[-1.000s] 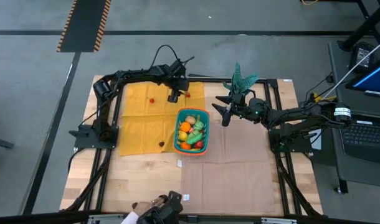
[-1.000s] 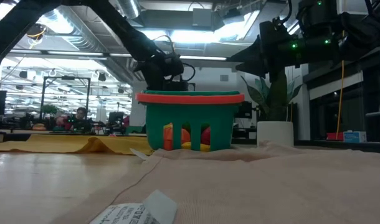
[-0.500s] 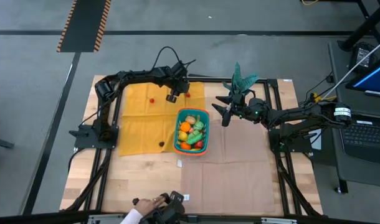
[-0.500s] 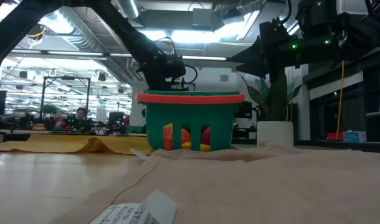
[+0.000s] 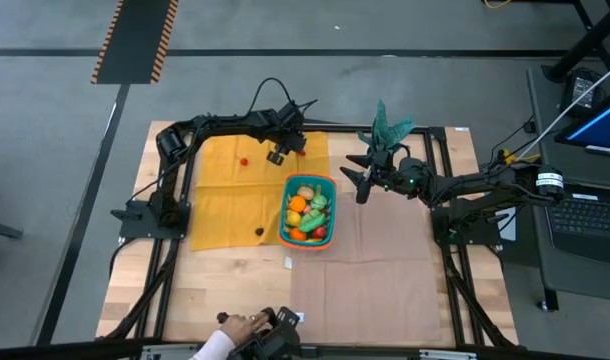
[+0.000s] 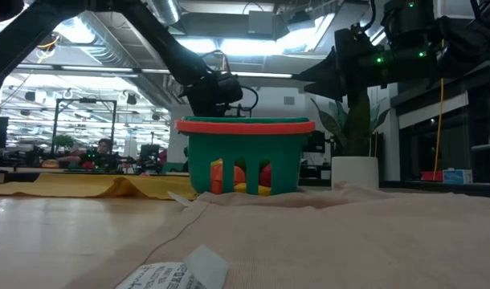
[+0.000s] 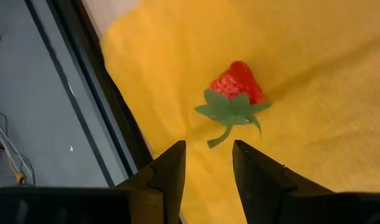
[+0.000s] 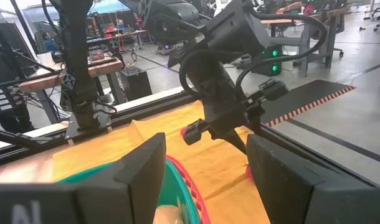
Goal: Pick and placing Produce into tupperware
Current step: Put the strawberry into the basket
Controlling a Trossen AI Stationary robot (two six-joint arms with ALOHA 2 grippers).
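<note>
The teal basket with an orange rim (image 5: 308, 210) (image 6: 245, 156) stands mid-table and holds several toy fruits and vegetables (image 5: 307, 212). A red strawberry with green leaves (image 7: 237, 87) (image 5: 300, 152) lies on the yellow cloth (image 5: 225, 190) near the far edge. My left gripper (image 7: 209, 165) (image 5: 279, 154) hovers open just beside it, fingers pointing down, touching nothing. A small red piece (image 5: 243, 160) and a dark piece (image 5: 259, 231) also lie on the cloth. My right gripper (image 5: 360, 182) (image 8: 209, 168) waits open, raised, right of the basket.
A potted green plant (image 5: 385, 128) in a white pot (image 6: 353, 172) stands by the far edge behind my right gripper. A tan cloth (image 5: 385, 260) covers the table's right half, with a paper label (image 6: 177, 273) near it. A person's hand (image 5: 230, 325) shows at the near edge.
My left gripper has crept a little toward the table's right, nearer the strawberry, still open. The person's hand at the near edge has shifted rightward. The basket and my right arm have kept still.
</note>
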